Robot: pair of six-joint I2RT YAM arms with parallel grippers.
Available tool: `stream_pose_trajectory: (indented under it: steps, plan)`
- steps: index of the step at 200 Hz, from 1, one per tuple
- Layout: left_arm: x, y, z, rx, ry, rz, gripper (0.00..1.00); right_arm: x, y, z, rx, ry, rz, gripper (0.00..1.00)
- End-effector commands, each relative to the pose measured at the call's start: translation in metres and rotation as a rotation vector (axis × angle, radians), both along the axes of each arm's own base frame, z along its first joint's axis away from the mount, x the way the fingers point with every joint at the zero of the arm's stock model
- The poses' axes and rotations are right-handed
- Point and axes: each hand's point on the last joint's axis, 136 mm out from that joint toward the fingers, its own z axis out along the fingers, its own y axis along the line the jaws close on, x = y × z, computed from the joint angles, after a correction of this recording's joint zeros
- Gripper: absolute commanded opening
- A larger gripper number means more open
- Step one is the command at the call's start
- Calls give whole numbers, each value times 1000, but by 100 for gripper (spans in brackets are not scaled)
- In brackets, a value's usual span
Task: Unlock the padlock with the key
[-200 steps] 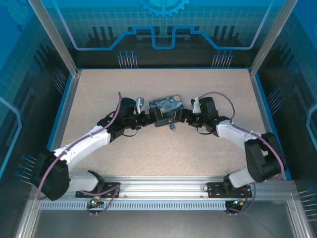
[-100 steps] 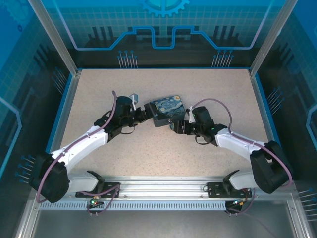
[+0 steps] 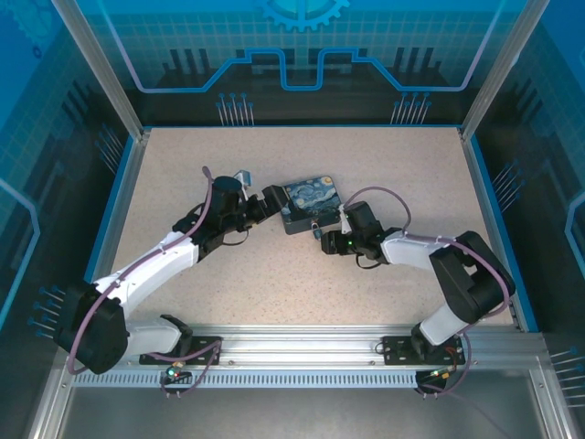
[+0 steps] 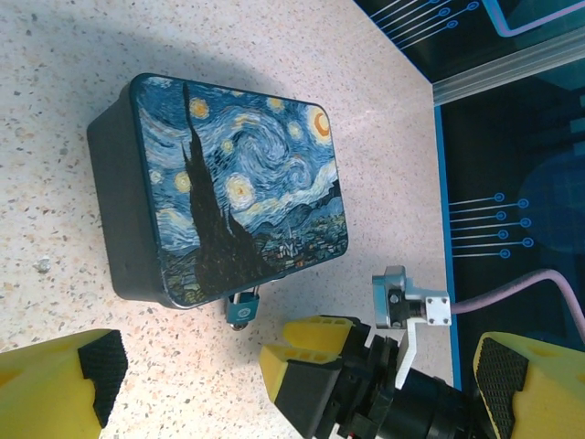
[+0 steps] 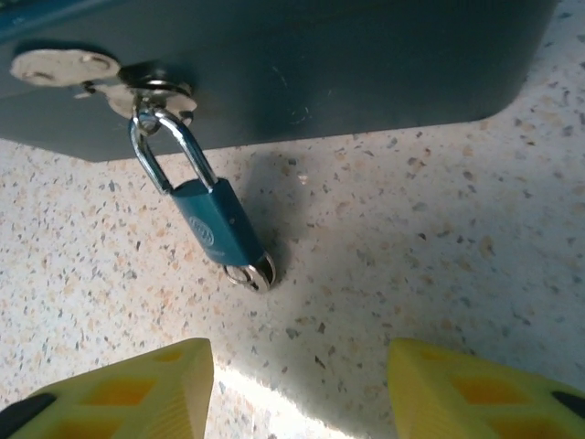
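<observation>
The teal padlock [image 5: 212, 229] hangs by its thin silvery shackle [image 5: 174, 146] from the hasp on the dark front wall of the Starry-Night tin [image 4: 238, 183]. It lies slanted on the table. A small round metal piece [image 5: 252, 273] sticks out of its lower end and looks like the key's head. My right gripper [image 5: 297, 393] is open just in front of the padlock [image 4: 243, 307], its yellow fingers [image 4: 315, 343] apart and holding nothing. My left gripper [image 3: 270, 198] stands wide open at the tin's left end, not touching it.
The speckled table [image 3: 228, 265] is bounded by blue side rails [image 3: 117, 197] and glass walls. The right wrist's cable [image 3: 375, 194] loops beside the tin. Open tabletop lies in front of and behind the tin.
My right gripper has swung from the tin's right side round to its front, close to the padlock, and its jaws have narrowed. The left gripper has drawn back a little to the left.
</observation>
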Motion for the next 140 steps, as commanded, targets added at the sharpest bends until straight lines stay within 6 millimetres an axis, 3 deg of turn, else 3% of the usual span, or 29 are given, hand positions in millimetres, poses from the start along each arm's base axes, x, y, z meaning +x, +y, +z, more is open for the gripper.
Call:
stream_pose_trajectory:
  steps: [1, 140]
  plan:
    - [0, 6, 4, -5, 6, 22, 99, 9, 18, 10, 35, -41, 60, 52]
    - [0, -2, -9, -32, 63, -11, 99, 21, 42, 13, 47, -40, 147, 49]
